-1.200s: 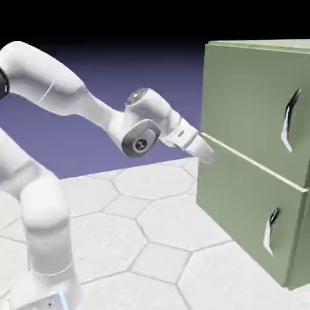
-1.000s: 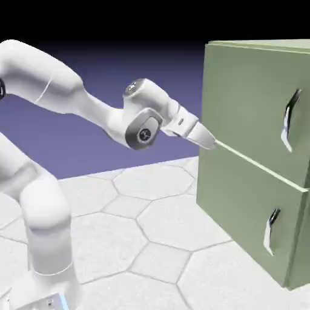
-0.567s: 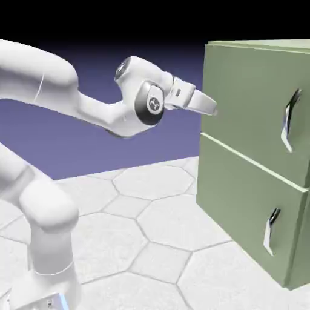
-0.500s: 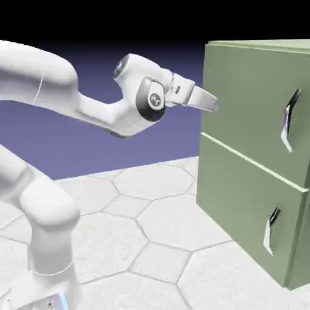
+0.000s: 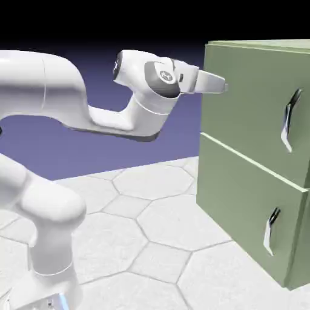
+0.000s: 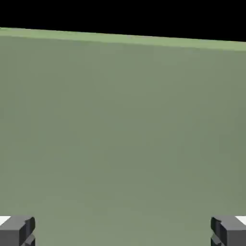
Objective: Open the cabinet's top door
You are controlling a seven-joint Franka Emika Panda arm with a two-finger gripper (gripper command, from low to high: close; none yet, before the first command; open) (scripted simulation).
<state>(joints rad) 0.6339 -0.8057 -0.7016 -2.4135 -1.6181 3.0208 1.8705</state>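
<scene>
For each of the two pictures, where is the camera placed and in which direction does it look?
Exterior view: a fixed camera beside the robot, facing the large sage-green cabinet at the right; the white arm rises from the lower left, its gripper near the top door, apart from the bent silver-black handle.
Hand view: a camera on the hand, looking along the gripper at flat green panel; both grey fingertips show, wide apart.
Shared: the cabinet and gripper.
</scene>
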